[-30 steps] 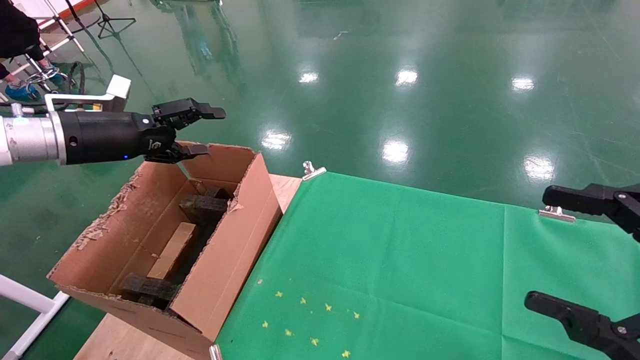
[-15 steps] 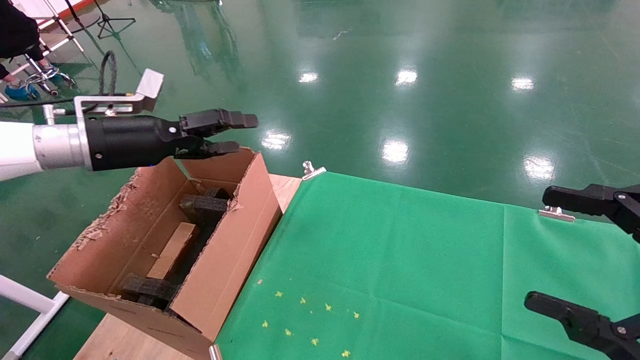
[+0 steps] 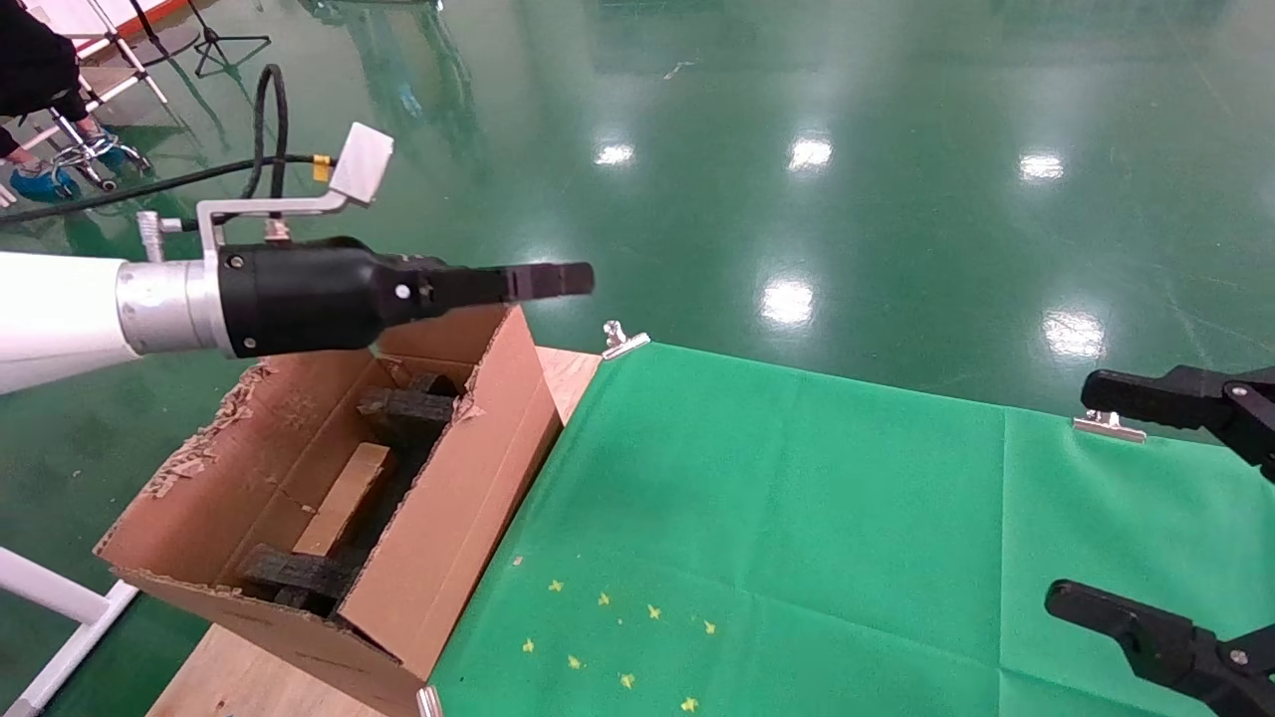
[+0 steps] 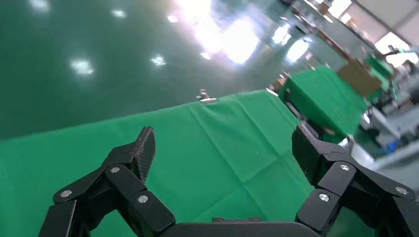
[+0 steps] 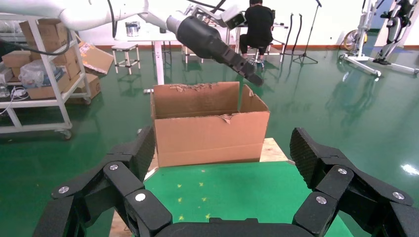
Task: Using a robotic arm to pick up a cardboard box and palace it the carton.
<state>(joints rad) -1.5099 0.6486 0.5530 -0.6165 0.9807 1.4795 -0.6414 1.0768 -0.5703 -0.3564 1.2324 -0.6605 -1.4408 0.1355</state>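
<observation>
Glossy green floor (image 3: 896, 119) surrounds a wooden worktop (image 3: 573, 373) covered largely by a green cloth (image 3: 797, 518), held at its far edge by metal clips (image 3: 623, 340). The carton (image 3: 448, 518) stands at the worktop's left end, flaps raised, edges ragged. Inside it, the cardboard box (image 3: 344, 498) lies flat on the bottom between black foam pieces (image 3: 408, 408). The robotic arm (image 3: 289, 299) on the left reaches level above the carton's far end, its left pincer (image 3: 558, 280) extending past the carton's far corner toward the cloth; the left wrist view shows the left pincer's fingers (image 4: 141, 148) spread wide and holding nothing. The right pincer (image 3: 1175, 518) sits parked at the right edge above the cloth, fingers likewise spread, empty. Small yellow specks (image 3: 608, 637) dot the cloth near the carton.
</observation>
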